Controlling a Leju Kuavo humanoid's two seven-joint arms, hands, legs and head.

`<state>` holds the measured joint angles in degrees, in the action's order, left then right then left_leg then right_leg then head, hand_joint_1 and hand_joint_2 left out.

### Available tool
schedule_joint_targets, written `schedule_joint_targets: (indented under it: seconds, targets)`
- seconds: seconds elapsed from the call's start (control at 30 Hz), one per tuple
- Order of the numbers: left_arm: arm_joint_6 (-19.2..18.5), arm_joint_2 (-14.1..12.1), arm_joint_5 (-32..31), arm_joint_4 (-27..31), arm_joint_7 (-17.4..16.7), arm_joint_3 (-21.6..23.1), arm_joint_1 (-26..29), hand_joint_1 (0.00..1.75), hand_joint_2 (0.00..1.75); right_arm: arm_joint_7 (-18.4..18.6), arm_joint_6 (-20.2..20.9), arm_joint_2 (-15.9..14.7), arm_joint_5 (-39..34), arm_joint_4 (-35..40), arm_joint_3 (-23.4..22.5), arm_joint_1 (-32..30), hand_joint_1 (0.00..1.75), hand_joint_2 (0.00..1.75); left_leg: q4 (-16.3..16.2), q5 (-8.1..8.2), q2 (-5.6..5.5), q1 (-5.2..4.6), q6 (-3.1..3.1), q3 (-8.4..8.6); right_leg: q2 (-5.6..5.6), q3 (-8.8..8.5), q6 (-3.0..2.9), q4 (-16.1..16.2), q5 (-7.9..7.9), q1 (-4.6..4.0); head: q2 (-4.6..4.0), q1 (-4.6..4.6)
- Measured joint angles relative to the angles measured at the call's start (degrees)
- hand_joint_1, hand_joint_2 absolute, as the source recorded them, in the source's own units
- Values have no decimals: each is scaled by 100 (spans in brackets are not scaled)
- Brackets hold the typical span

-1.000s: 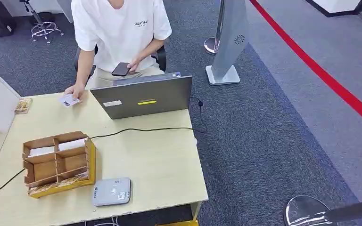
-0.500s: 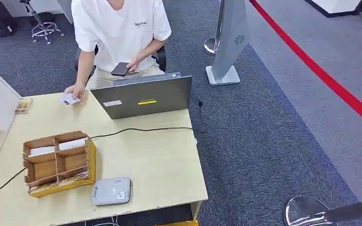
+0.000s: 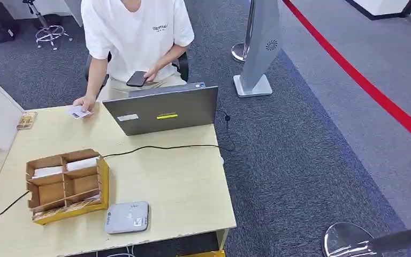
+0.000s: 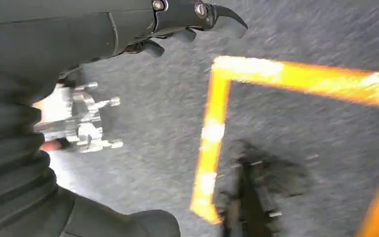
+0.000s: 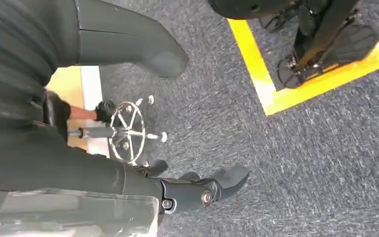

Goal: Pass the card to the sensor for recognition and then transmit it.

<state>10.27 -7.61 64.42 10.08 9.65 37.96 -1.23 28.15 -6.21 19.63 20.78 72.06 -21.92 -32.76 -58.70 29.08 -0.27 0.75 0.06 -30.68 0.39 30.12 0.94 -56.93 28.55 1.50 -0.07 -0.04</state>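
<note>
Head view: a person's hand [image 3: 85,103] holds the card [image 3: 78,112] at the worktop's [image 3: 176,182] far left corner (sensor [image 3: 127,217] sits near). Left hand [image 4: 79,39] and right hand [image 5: 128,168] hang spread, holding nothing.

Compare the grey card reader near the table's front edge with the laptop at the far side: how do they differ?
The card reader is a small, light grey, rounded pad lying flat; the laptop is much larger, darker grey, with its lid raised upright. The card reader sits beside the cardboard organizer, the laptop in front of the seated person. Both rest on the wooden table.
</note>
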Motion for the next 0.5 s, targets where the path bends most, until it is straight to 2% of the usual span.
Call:
schedule_joint_targets:
  seconds: [0.17, 0.3, 0.37, 0.5]
  targets:
    - [-368, -70, 627, 0, 1895, -389, 5, 0, 175, 87, -657, 31, -567, -113, 229, 15, 0, 175, 0, -3, 0, 3, -4, 0, 0, 0, -2, -2, -1, -2, 0, -2]
    - [-835, -170, 793, 0, 2815, -725, 11, 0, 175, 109, -1044, 35, -878, -133, 502, -26, 0, 175, 0, -3, 0, 5, -5, 0, 0, 1, -3, -2, -1, -3, 0, 0]
    - [-839, -223, 611, 22, 2995, -975, 45, 0, 175, 129, -1160, 35, -950, -127, 632, -70, 0, 175, 0, -3, 0, 5, -6, 0, 0, 1, -3, -3, -1, -3, 0, 0]
    - [-837, -288, 539, 83, 3043, -1377, 98, 0, 175, 129, -1189, 35, -951, -127, 793, -129, 0, 175, 0, -3, 0, 5, -6, -2, 0, 1, -3, -2, -1, -3, 0, -4]
